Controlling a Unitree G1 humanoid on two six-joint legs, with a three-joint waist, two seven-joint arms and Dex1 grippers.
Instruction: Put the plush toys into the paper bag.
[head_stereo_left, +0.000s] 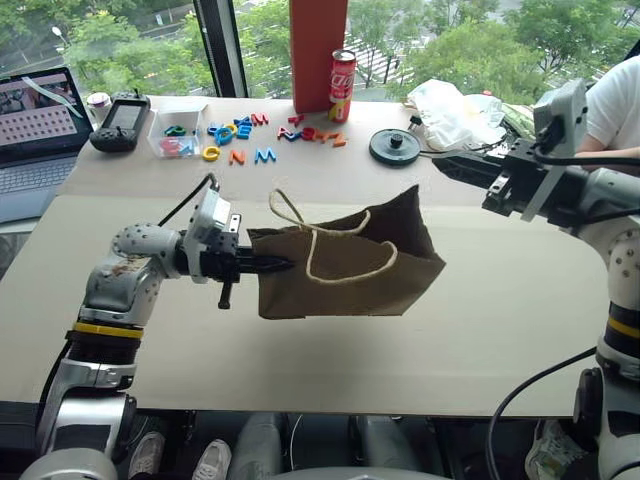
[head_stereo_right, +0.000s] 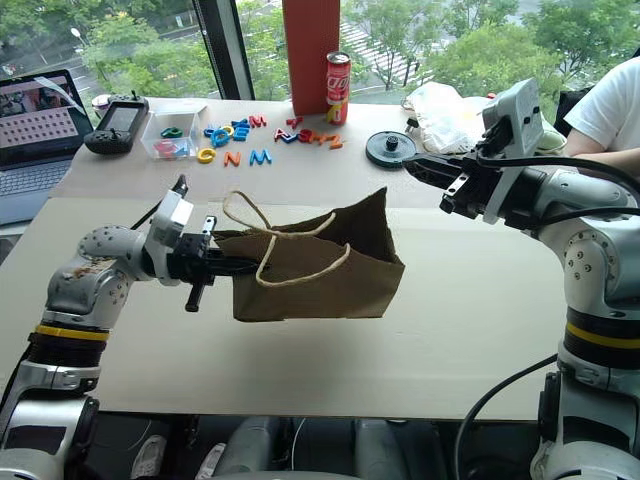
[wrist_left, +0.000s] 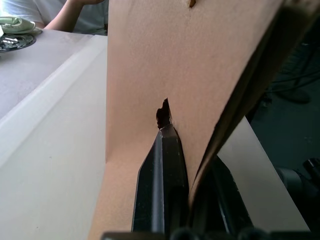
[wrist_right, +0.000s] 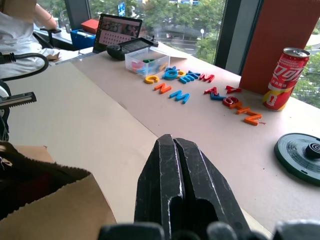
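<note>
The brown paper bag with twine loop handles hangs tilted above the table, its mouth turned up and to the right. My left gripper is shut on the bag's left edge; in the left wrist view one black finger lies against the paper wall. My right gripper is shut with nothing in it, held higher than the bag at the far right. It points left toward the plastic letters, fingers pressed together. The plush toys are hidden; the bag's inside is dark.
At the table's back lie colourful plastic letters, a clear box, a red can, a black disc, a white plastic bag, a handheld controller and a laptop. A person sits at the far right.
</note>
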